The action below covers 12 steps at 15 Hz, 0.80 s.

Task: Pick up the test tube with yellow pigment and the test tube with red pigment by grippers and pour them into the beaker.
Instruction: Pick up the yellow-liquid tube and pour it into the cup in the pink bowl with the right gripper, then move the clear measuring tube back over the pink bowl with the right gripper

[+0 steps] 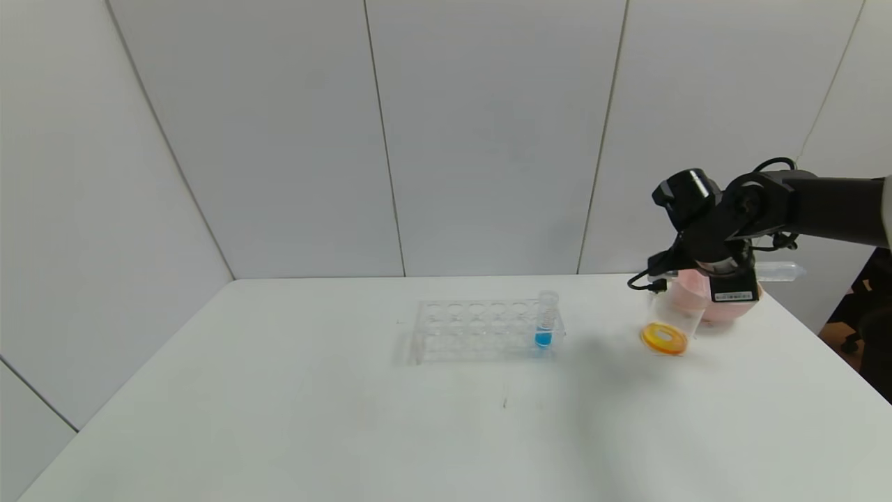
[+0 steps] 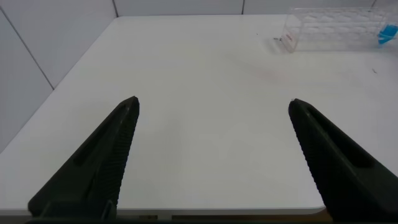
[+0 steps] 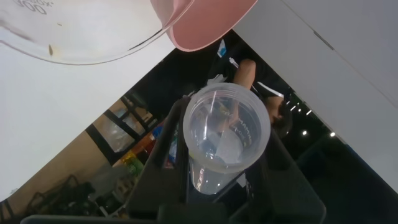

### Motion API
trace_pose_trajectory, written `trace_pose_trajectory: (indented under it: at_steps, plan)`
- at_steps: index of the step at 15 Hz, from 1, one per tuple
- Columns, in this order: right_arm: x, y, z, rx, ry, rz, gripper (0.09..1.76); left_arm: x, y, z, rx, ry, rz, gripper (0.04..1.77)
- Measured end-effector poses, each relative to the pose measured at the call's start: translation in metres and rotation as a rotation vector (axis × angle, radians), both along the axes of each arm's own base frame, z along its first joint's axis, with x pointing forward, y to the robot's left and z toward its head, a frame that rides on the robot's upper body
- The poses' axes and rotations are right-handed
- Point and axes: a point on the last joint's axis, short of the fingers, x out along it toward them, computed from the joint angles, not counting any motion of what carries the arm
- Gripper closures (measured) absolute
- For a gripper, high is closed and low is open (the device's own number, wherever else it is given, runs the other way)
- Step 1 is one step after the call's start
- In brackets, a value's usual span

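Observation:
My right gripper (image 1: 728, 268) is shut on a clear test tube (image 1: 780, 270) and holds it level above the pink bowl, just behind the beaker (image 1: 667, 328). The right wrist view looks into the tube's open mouth (image 3: 217, 118) between the black fingers (image 3: 163, 134); no liquid shows in it. The beaker stands on the table with orange liquid at its bottom; its rim shows in the right wrist view (image 3: 62, 43). No tube with yellow or red liquid is in view. My left gripper (image 2: 212, 102) is open and empty, well above table height, short of the table's near edge.
A clear tube rack (image 1: 484, 331) stands mid-table with one blue-liquid tube (image 1: 545, 322) at its right end; both show in the left wrist view, rack (image 2: 336, 31) and tube (image 2: 387, 34). The pink bowl (image 1: 725, 310) sits near the table's right edge.

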Motion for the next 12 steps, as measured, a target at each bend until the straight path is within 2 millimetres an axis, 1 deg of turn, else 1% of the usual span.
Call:
trace_pose_trajectory:
  at_steps: [2, 5, 8, 12]
  plan:
    - [-0.001, 0.005, 0.000, -0.010, 0.005, 0.009, 1.28, 0.000, 0.000, 0.000, 0.000, 0.000, 0.000, 0.09]
    - [-0.003, 0.012, 0.002, -0.122, 0.018, -0.004, 1.28, 0.000, 0.000, 0.000, 0.000, 0.000, 0.000, 0.09]
    - [-0.005, 0.023, 0.003, -0.191, 0.032, 0.005, 1.28, 0.000, 0.000, 0.000, 0.000, 0.000, 0.000, 0.09]
    - [-0.006, 0.027, 0.002, -0.207, 0.041, 0.012, 1.28, 0.000, 0.000, 0.000, 0.000, 0.000, 0.000, 0.09]
